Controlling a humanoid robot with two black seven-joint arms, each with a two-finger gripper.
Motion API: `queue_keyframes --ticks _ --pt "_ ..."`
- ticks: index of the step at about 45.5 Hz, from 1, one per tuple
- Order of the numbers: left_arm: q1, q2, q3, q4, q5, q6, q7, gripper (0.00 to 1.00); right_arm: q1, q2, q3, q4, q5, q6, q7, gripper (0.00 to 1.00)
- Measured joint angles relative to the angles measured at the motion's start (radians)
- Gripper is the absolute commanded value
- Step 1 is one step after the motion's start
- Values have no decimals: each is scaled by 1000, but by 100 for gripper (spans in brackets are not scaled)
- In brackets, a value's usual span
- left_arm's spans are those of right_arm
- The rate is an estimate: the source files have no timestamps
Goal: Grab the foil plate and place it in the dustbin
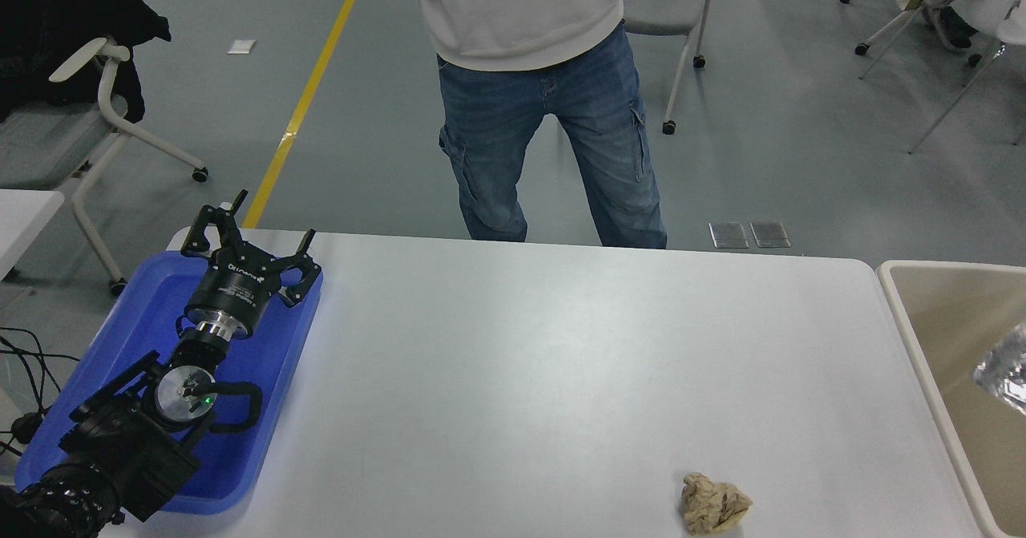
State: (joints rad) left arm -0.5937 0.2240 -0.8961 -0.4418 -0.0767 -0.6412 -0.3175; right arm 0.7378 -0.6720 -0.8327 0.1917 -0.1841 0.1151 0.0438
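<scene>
The foil plate [1003,371] shows as a shiny silver crinkled piece at the right edge, above the dustbin [906,313], a large beige container with an off-white rim beside the table's right end. Only part of the foil shows; the rest is cut off by the picture's edge. My left gripper [255,228] is parked at the lower left over the blue tray, fingers spread open and empty. My right arm is out of view.
A blue plastic tray [264,410] lies under my left arm at the table's left end. A crumpled brown paper ball [714,505] lies near the front edge, right of centre. A person in jeans [553,137] stands at the table's far side.
</scene>
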Motion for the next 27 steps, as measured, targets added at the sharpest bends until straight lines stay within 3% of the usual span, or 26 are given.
queue_keyframes --ticks 5,8,10,14,18,27 --pt "0 0 0 0 0 0 0 100 -36 18 21 -21 1 -30 -3 0" --pt "0 0 0 0 0 0 0 100 -54 24 29 -29 2 -42 -5 36" --pt "0 0 0 0 0 0 0 100 -62 27 32 -32 2 -50 -5 55" --pt "0 0 0 0 0 0 0 100 -76 32 39 -39 2 -84 -6 71" --pt "0 0 0 0 0 0 0 100 -85 35 43 -43 4 -130 -6 94" --pt "0 0 0 0 0 0 0 100 -94 40 49 -43 6 -206 -7 100"
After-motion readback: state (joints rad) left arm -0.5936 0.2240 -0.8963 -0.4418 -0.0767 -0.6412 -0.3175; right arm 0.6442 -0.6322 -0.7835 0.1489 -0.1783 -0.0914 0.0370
